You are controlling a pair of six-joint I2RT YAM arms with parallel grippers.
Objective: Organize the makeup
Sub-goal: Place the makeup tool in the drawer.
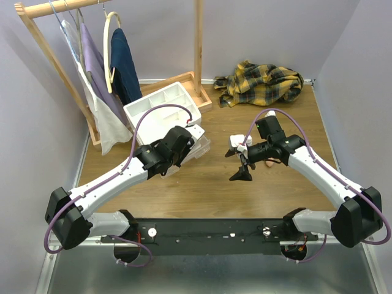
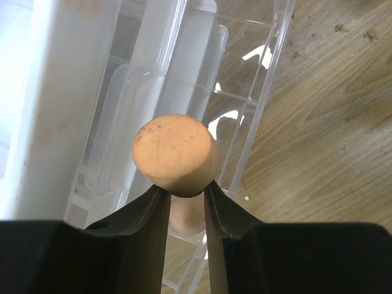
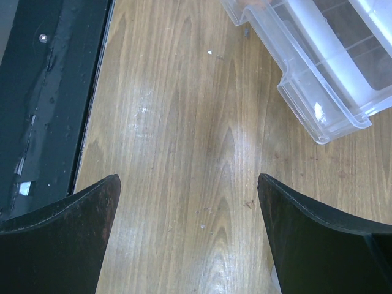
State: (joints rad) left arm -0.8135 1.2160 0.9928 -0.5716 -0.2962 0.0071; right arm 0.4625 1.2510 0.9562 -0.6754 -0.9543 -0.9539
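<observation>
Peach sponge is pinched by the left gripper above the clear tray, so release into a compartment is probably called for next, while the right gripper is spread, empty.

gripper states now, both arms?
left gripper: closed on the peach sponge, over the clear tray.
right gripper: open, holding nothing.

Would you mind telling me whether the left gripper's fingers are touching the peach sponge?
Touching. The left wrist view shows both fingers of the left gripper pressed against the sides of the peach sponge, with no gap visible.
</observation>
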